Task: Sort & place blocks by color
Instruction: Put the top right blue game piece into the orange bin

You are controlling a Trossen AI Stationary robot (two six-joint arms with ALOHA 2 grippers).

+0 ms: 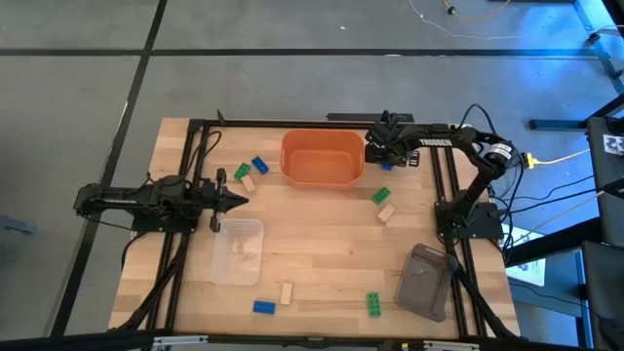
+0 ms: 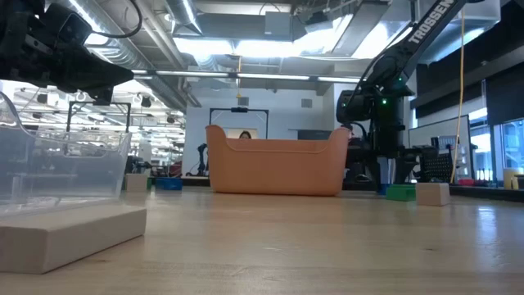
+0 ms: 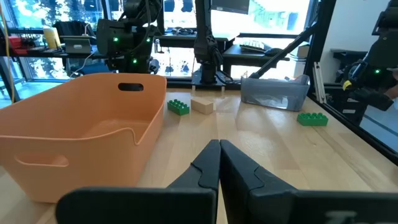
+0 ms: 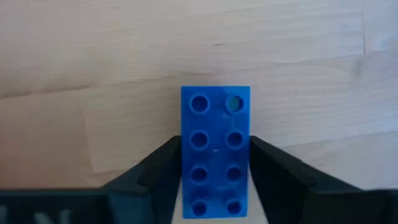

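Observation:
A blue block (image 4: 216, 152) lies studs up on the wooden table, just right of the orange bin (image 1: 289, 146) at the far edge. My right gripper (image 1: 382, 159) points down over it, shut on it. My left gripper (image 1: 242, 201) is shut and level, waiting at the table's left, and touches nothing. Other blocks lie flat on the table. A green (image 1: 242, 172), a blue (image 1: 259, 164) and a tan one (image 1: 249, 182) are left of the bin. A green (image 1: 380, 196) and a tan one (image 1: 387, 212) are right of it. My right gripper pinches the blue block between its two fingers, one finger (image 4: 158, 168) on each long side (image 4: 185, 163), toward one end of the block. The fingers come from above, pointing steeply down, and lie across the block. The block rests flat on the table.
A clear tray (image 1: 238, 252) stands near my left gripper and a grey tray (image 1: 426, 281) at the near right. Near the front edge lie a blue (image 1: 263, 306), a tan (image 1: 287, 293) and a green block (image 1: 373, 304). Bare wood lies at the table's middle.

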